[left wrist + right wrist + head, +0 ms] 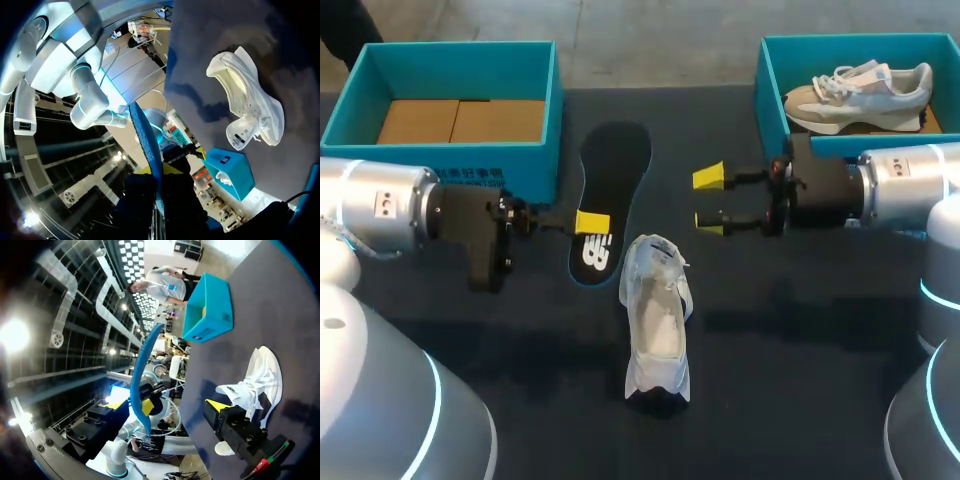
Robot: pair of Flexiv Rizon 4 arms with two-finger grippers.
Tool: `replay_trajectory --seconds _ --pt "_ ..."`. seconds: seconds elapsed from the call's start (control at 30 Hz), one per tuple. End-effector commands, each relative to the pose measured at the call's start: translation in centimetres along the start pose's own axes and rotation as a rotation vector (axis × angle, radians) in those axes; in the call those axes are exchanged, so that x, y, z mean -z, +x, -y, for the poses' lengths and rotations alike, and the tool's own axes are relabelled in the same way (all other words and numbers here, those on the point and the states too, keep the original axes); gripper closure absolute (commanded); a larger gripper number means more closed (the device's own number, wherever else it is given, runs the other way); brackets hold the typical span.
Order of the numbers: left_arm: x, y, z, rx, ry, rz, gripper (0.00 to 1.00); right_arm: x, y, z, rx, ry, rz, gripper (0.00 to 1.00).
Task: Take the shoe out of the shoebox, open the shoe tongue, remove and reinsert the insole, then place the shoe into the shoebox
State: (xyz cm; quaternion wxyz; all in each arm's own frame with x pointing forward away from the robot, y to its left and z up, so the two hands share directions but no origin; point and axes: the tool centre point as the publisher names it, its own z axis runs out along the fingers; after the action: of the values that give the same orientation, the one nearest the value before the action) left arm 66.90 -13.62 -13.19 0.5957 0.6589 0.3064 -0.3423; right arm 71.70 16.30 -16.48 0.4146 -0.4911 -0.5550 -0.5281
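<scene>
In the head view, only one yellow tip of the left hand [590, 222] showed. It lay on top of the black, flat insole [613, 185]; the other tip was hidden under it, and the hand was clenched on the insole's side edge. The right hand [710, 200] hung released, with nothing between its tips. The white shoe [657, 320], soft and crumpled, lay on the dark desk [800, 380] just beside the insole's end, near both hands but touching neither. A teal box [545, 110] stood behind the left hand.

In the left wrist view, the insole [147, 145] appeared edge-on as a thin blue-rimmed strip rising from between the dark fingers, whose tips were mostly lost in shadow. The shoe [252, 107] lay off to one side, its pale lining open to view.

In the right wrist view, both fingers [218, 405] showed clearly. The shoe [257, 382] lay just beyond one of them. The insole [141, 370] curved like a blade in the left hand's grip.
</scene>
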Motion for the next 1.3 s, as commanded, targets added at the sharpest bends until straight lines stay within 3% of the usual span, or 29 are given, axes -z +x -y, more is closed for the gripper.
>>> replay_trajectory --seconds 0.03,0.43,0.7,0.9,0.93,1.07,1.17,1.3 --pt "-0.1 0.1 0.0 -0.003 -0.001 0.000 1.00 -1.2 0.6 -0.5 0.010 -0.017 0.007 0.00" --pt "-0.1 0.1 0.0 -0.003 -0.001 0.000 1.00 -3.7 3.6 -1.2 0.107 -0.004 0.079 0.00" --pt "-0.1 0.1 0.0 -0.003 -0.001 0.000 1.00 -4.7 4.4 -0.8 0.126 -0.007 0.096 0.01" --pt "-0.1 0.1 0.0 -0.003 -0.001 0.000 1.00 -5.6 4.6 -0.4 0.084 -0.022 0.106 0.10" --pt "-0.1 0.1 0.0 -0.003 -0.001 0.000 1.00 -5.8 4.6 -0.3 0.071 -0.023 0.104 0.22" --pt "-0.1 0.1 0.0 -0.003 -0.001 0.000 1.00 -6.2 4.5 -0.1 0.041 -0.033 0.098 0.44" --pt "-0.1 0.1 0.0 -0.003 -0.001 0.000 1.00 -6.6 4.5 0.0 0.018 -0.041 0.084 0.50" --pt "-0.1 0.1 0.0 -0.003 -0.001 0.000 1.00 -7.1 4.6 0.0 -0.011 -0.043 0.077 0.47"
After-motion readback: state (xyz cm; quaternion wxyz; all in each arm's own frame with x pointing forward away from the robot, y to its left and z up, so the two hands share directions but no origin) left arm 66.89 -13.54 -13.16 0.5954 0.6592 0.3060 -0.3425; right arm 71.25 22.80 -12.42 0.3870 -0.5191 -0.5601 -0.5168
